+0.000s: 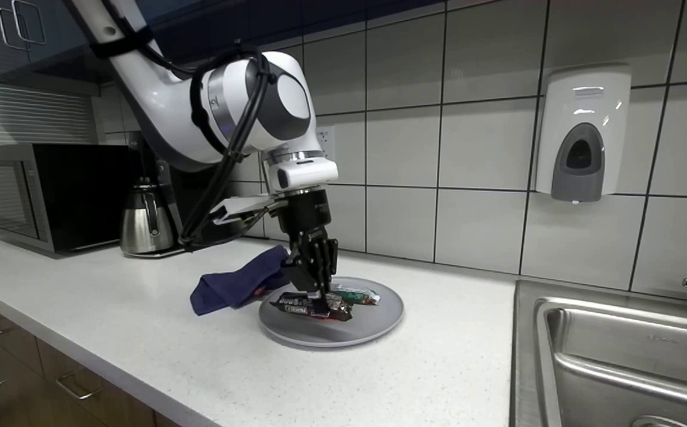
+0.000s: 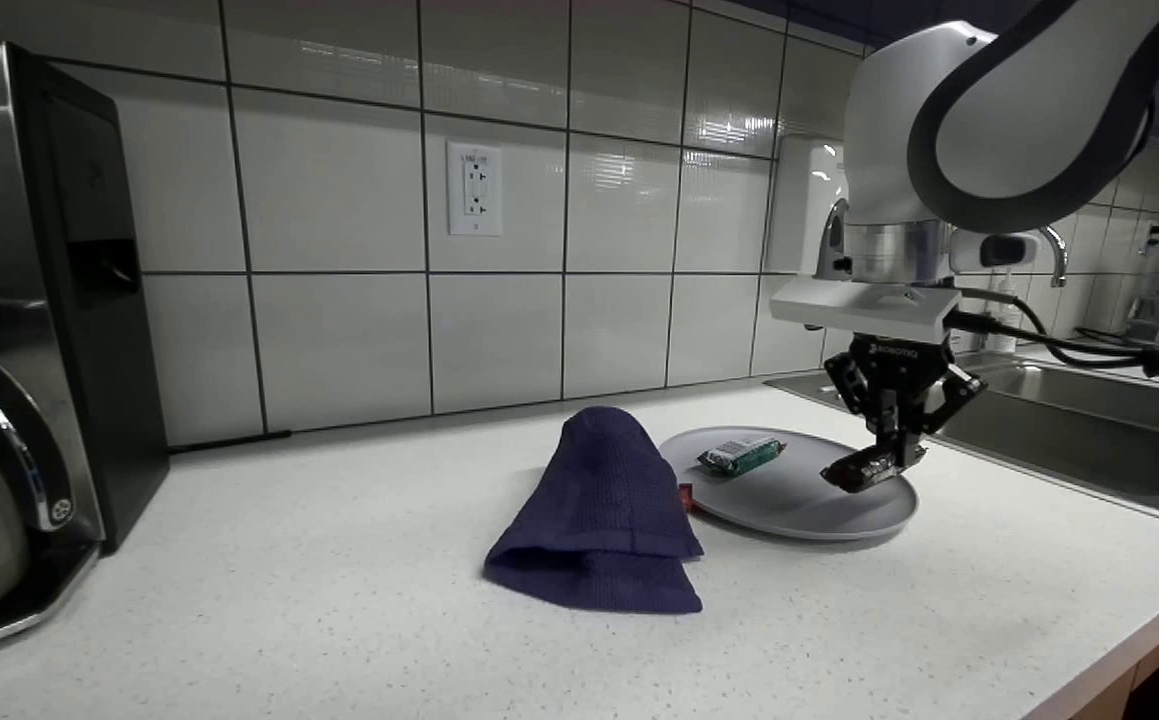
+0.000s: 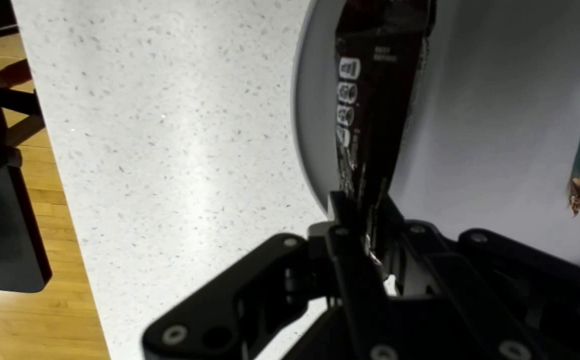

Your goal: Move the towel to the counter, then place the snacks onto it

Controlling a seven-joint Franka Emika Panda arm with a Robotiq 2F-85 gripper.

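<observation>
The wrist view is showing the little white pictures running along the dark snack bar (image 3: 380, 100), and the yellow wooden floor (image 3: 52, 220) lying lower than the plate (image 2: 789, 505). In an exterior view a boxy microwave (image 1: 53, 198) is standing well apart from the plate. Both exterior views are showing the navy-blue towel (image 2: 601, 500), which is lying on the bench (image 2: 319, 580) just beside the plate; I cannot tell if the two are touching. A tiny red thing (image 2: 686, 497) is poking out between the towel and the plate. A green snack bar (image 2: 742, 456) is lying on the plate, and the wrist view is cutting part of it off. The tool (image 2: 897, 452) is pinching the dark snack bar over the plate; I cannot tell if the bar is touching it.

The plate is looking smooth, round and grey, with a low rim. The towel is looking soft, bumpy and humped up. Both snack bars are looking shiny and crinkly. The bench is showing small grey specks.
</observation>
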